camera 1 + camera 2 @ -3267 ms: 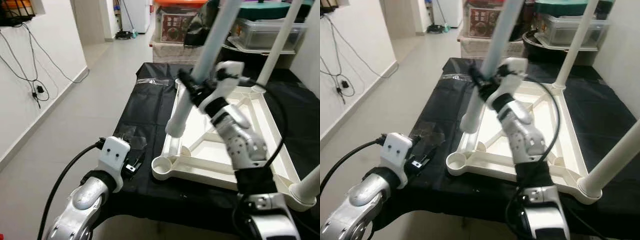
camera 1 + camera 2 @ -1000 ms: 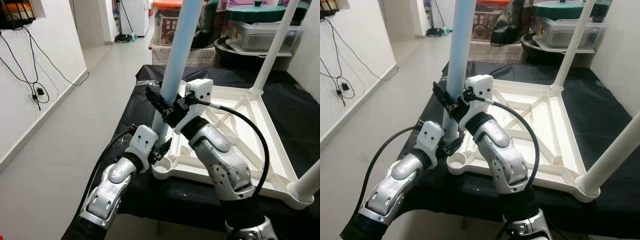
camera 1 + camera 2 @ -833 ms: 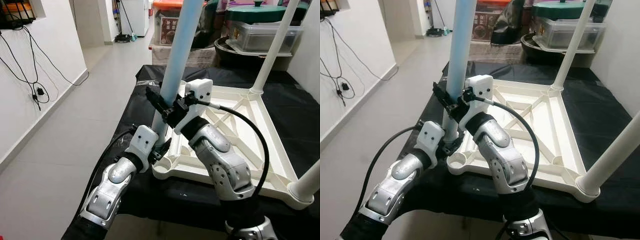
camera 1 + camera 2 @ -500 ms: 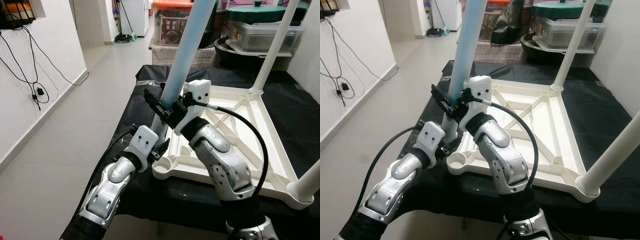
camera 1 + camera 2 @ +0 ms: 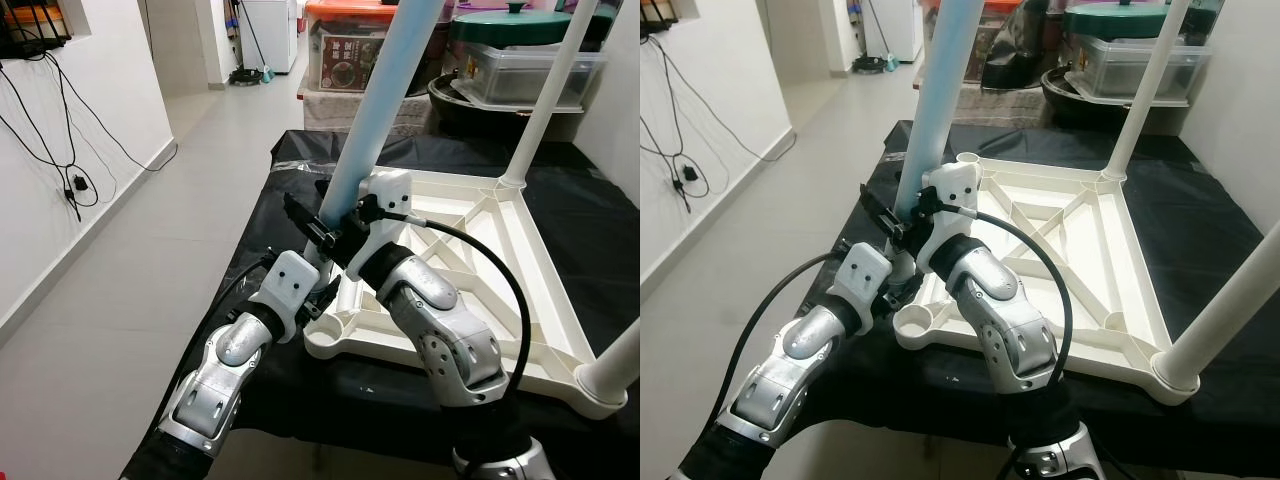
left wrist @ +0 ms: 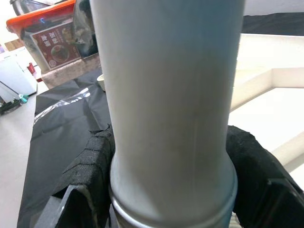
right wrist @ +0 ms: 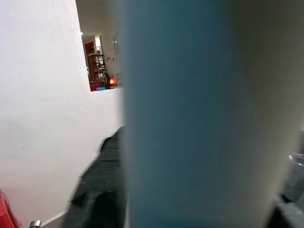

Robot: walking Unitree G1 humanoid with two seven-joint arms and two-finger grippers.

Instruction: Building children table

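Both claws clamped on tilted pale-blue leg [image 5: 375,115]: left gripper [image 5: 318,283] low, right gripper [image 5: 322,236] above; box label [image 5: 357,47] unreadable.

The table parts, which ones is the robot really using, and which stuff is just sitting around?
Part of the job:
- white table frame, lying upside down
- pale blue leg, gripped by the left gripper and the right gripper
- white legs already standing in their corners

Just lying about:
- black sheet
- lidded storage boxes
- wall cables
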